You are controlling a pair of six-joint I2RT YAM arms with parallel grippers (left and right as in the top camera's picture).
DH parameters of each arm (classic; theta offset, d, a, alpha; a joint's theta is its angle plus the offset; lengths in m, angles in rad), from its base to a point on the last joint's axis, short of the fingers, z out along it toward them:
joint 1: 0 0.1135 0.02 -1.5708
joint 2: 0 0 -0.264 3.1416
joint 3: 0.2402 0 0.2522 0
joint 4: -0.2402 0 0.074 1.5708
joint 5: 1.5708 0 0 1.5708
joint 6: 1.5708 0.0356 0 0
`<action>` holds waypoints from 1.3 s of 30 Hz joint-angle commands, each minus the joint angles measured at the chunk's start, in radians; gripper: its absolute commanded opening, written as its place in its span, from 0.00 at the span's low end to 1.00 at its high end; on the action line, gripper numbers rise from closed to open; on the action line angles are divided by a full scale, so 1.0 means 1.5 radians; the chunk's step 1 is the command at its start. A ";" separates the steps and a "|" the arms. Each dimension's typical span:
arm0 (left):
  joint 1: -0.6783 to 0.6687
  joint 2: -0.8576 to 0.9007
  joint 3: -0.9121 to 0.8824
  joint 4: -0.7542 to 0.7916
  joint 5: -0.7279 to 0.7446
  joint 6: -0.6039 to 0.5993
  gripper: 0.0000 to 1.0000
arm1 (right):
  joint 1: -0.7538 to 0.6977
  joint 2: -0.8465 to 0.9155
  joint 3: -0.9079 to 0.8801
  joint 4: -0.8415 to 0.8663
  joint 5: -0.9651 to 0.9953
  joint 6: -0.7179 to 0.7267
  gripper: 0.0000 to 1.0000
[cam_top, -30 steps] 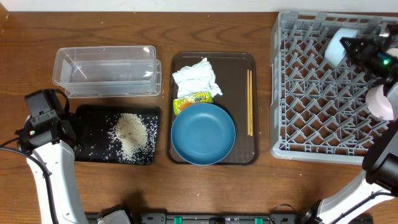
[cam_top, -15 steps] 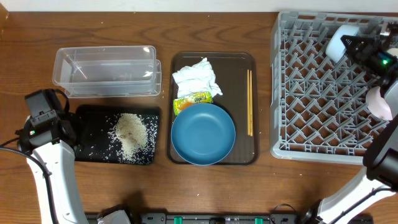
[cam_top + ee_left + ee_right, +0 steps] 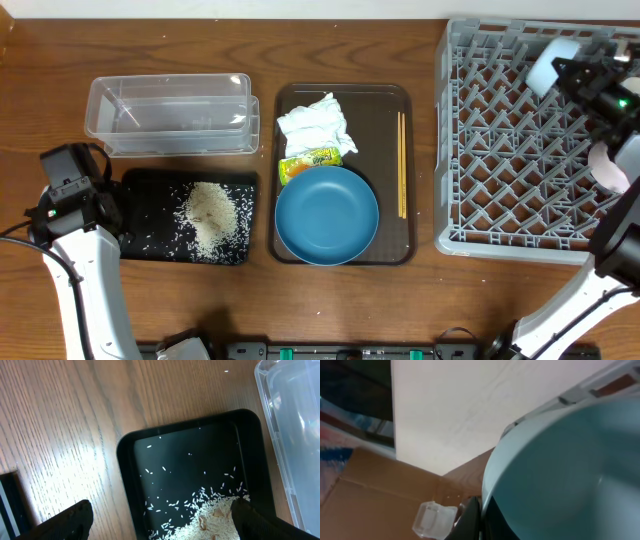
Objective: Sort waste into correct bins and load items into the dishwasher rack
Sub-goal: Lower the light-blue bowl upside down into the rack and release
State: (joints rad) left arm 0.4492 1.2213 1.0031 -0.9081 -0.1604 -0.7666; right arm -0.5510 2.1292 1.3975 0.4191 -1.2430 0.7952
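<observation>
My right gripper (image 3: 578, 76) is shut on the rim of the small light-blue bowl (image 3: 552, 62) and holds it tilted over the back middle of the grey dishwasher rack (image 3: 500, 150). The bowl fills the lower right of the right wrist view (image 3: 570, 475), with one finger (image 3: 481, 517) on its rim. A pale pink bowl (image 3: 604, 166) lies in the rack, partly hidden by the arm. My left gripper (image 3: 162, 527) is open above the black tray (image 3: 150, 190), which holds rice (image 3: 210, 212). The clear tub (image 3: 170, 115) stands behind it. No white cup shows.
A dark brown serving tray (image 3: 390, 100) at the centre holds the crumpled tissue (image 3: 315, 125), the green-and-yellow wrapper (image 3: 308, 160), the dark-blue bowl (image 3: 327, 215) and the chopsticks (image 3: 402, 178). Bare wooden table (image 3: 60, 435) lies left of the black tray.
My right gripper has moved slightly to the right and farther back with the light-blue bowl. The left arm has not moved.
</observation>
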 commanded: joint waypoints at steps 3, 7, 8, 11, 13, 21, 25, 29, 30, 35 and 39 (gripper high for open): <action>0.003 -0.001 0.011 0.000 -0.004 -0.006 0.91 | -0.041 0.006 -0.002 -0.016 -0.027 0.071 0.02; 0.003 -0.001 0.011 0.000 -0.004 -0.006 0.91 | -0.058 -0.019 -0.002 -0.073 -0.004 0.062 0.07; 0.003 -0.001 0.011 0.000 -0.004 -0.006 0.91 | -0.061 -0.030 -0.002 -0.104 0.010 0.054 0.07; 0.003 -0.001 0.011 0.000 -0.004 -0.006 0.91 | -0.062 -0.074 -0.002 -0.211 0.061 0.009 0.08; 0.003 -0.001 0.011 0.000 -0.004 -0.006 0.91 | -0.062 -0.112 -0.002 -0.291 0.114 -0.023 0.09; 0.003 -0.001 0.011 0.000 -0.004 -0.006 0.91 | -0.067 -0.273 -0.002 -0.494 0.354 -0.078 0.86; 0.003 -0.001 0.011 0.000 -0.004 -0.006 0.91 | -0.060 -0.323 -0.002 -0.506 0.391 -0.080 0.95; 0.003 -0.001 0.011 0.000 -0.004 -0.006 0.91 | -0.033 -0.334 -0.002 -0.504 0.411 -0.083 0.87; 0.003 -0.001 0.011 0.000 -0.004 -0.006 0.91 | -0.025 -0.333 -0.002 -0.507 0.429 -0.083 0.87; 0.003 -0.001 0.011 0.000 -0.004 -0.006 0.91 | 0.046 -0.319 -0.002 -0.518 0.639 -0.113 0.79; 0.003 -0.001 0.011 0.000 -0.004 -0.006 0.91 | 0.096 -0.277 -0.002 -0.452 0.780 -0.168 0.67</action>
State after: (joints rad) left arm 0.4492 1.2217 1.0031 -0.9085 -0.1600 -0.7666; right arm -0.4454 1.6581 1.3869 -0.2897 -0.3061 0.6289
